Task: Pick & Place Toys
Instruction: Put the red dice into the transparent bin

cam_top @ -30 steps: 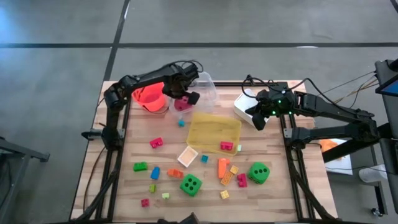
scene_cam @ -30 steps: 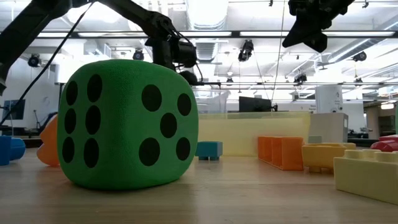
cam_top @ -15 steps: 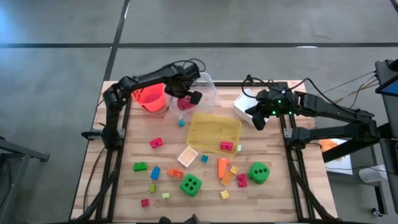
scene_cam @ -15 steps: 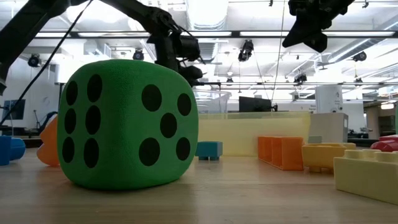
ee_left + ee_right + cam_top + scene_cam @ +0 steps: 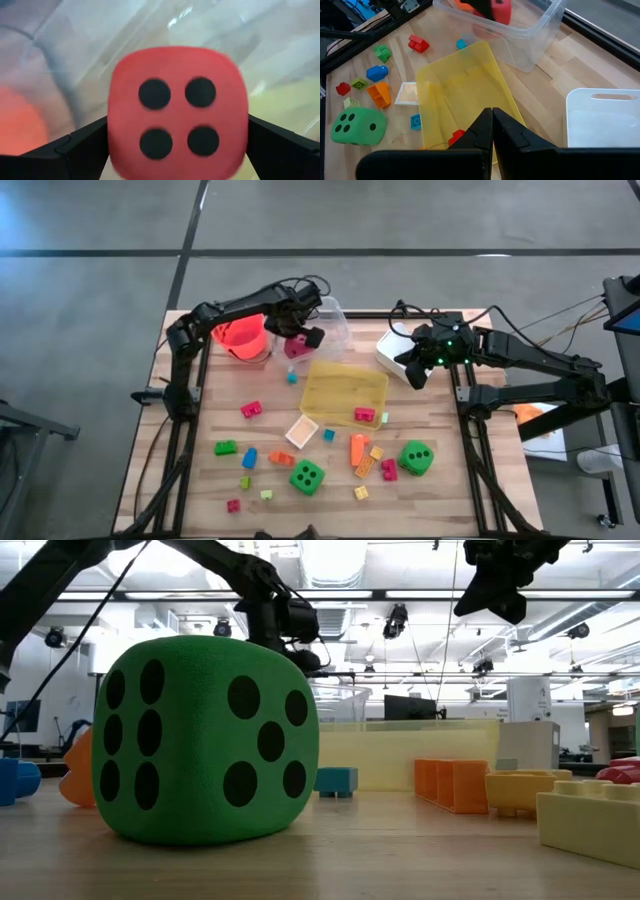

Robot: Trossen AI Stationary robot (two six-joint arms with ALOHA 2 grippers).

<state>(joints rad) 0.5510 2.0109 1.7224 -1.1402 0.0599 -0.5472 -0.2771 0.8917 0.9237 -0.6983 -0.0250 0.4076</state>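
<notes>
High view: most small bright plastic blocks [image 5: 250,458] and two green dotted foam dice [image 5: 307,476] lie loose on the wooden tabletop [image 5: 440,500]; one red block [image 5: 364,414] sits in the yellow tray [image 5: 340,385], so most of the task appears left. The left tool [image 5: 300,340] carries a pink dotted foam die [image 5: 296,346] over the clear plastic bin [image 5: 337,320].

Low view: one green die fills the foreground.

Left wrist view: fingers [image 5: 85,145] spread wide, flanking the pink die.

Right wrist view: the right tool [image 5: 492,122], pressed together and holding nothing, hovers by the white bin.
</notes>
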